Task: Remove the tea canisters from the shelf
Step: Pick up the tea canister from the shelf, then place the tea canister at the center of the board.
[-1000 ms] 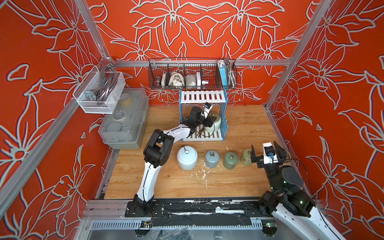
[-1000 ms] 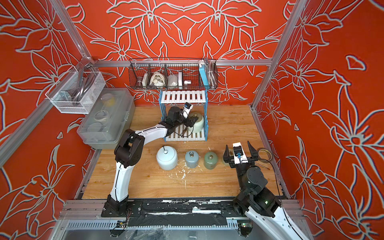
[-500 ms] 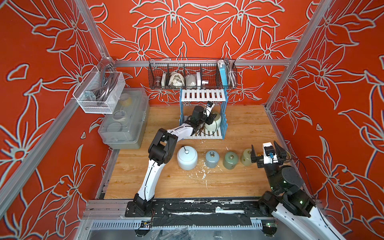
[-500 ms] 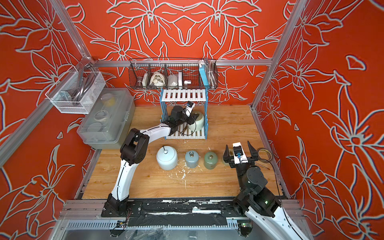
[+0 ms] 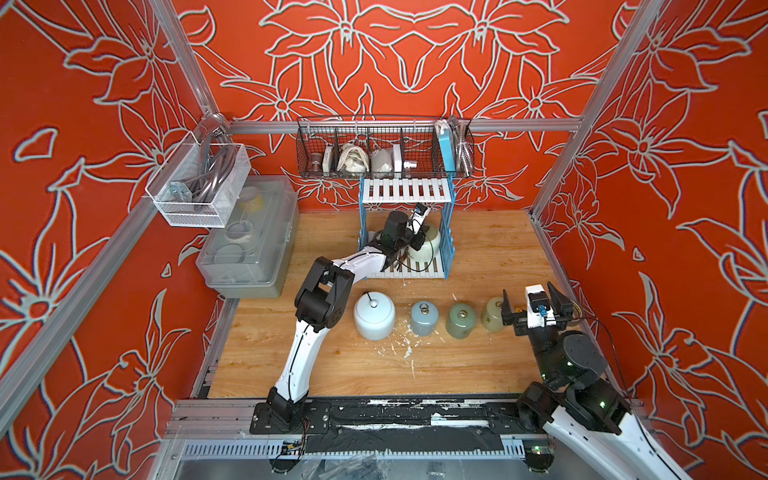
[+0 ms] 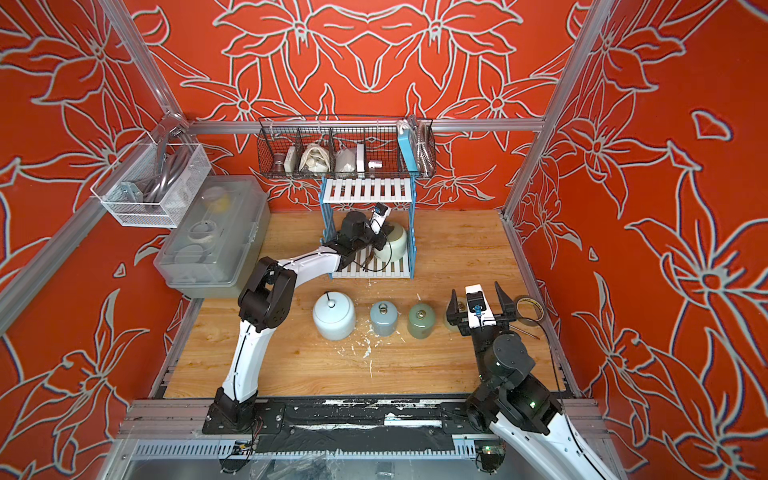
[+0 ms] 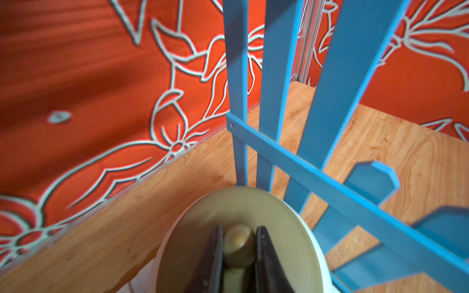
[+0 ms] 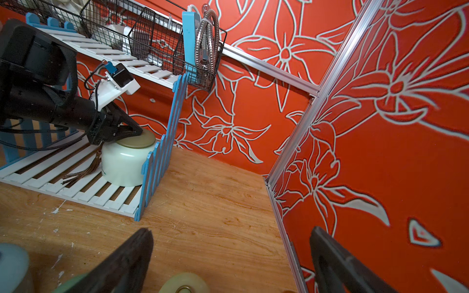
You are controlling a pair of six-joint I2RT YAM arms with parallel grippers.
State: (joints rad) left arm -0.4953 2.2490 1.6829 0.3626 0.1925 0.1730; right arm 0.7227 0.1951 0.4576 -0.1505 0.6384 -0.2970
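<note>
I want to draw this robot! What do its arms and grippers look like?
The left arm and right arm are white tubes with chunky black joints and black cables. The left gripper and right gripper have two dark pointed fingers and a white camera mount.

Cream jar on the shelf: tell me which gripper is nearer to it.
Left. The left gripper is shut on the cream jar, gripping its lid knob on the shelf; the right gripper hangs open by the small jars, well apart.

Blue pickets (image 8: 162, 162) and the upper tier (image 5: 406, 190) box in the cream canister (image 8: 124, 165); the front lies open.
</note>
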